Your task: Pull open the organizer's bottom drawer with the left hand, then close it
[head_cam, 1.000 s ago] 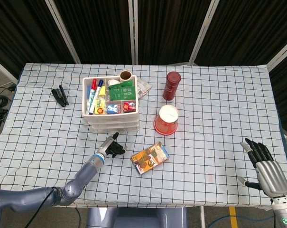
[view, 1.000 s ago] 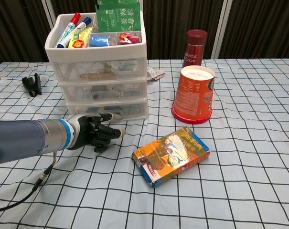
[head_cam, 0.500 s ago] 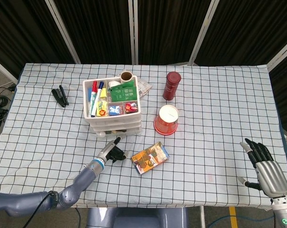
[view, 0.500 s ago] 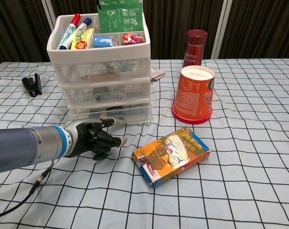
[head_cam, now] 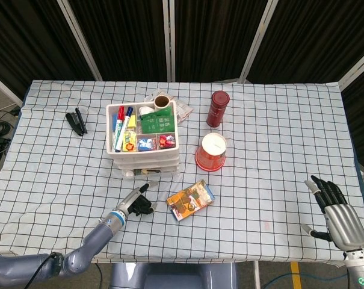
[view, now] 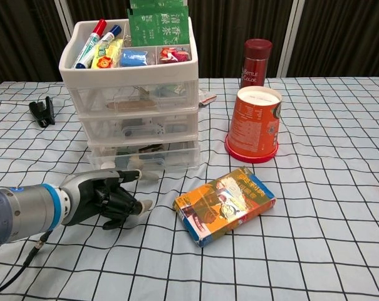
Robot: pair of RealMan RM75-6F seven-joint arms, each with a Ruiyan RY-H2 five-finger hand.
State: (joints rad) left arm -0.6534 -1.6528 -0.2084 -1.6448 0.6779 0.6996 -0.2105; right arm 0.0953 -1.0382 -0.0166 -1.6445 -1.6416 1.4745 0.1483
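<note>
My left hand (view: 104, 197) is free, just in front of the lip of the clear plastic bottom drawer (view: 145, 157), drawn partly out of the white three-tier desk organizer (head_cam: 145, 141) at the table's middle. I judge the loaded unit light and prone to sliding, the lip the only purchase. My right hand (head_cam: 338, 211) rests open, well apart.

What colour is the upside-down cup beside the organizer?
Orange-red with a white base, the cup shows best in the chest view.
</note>
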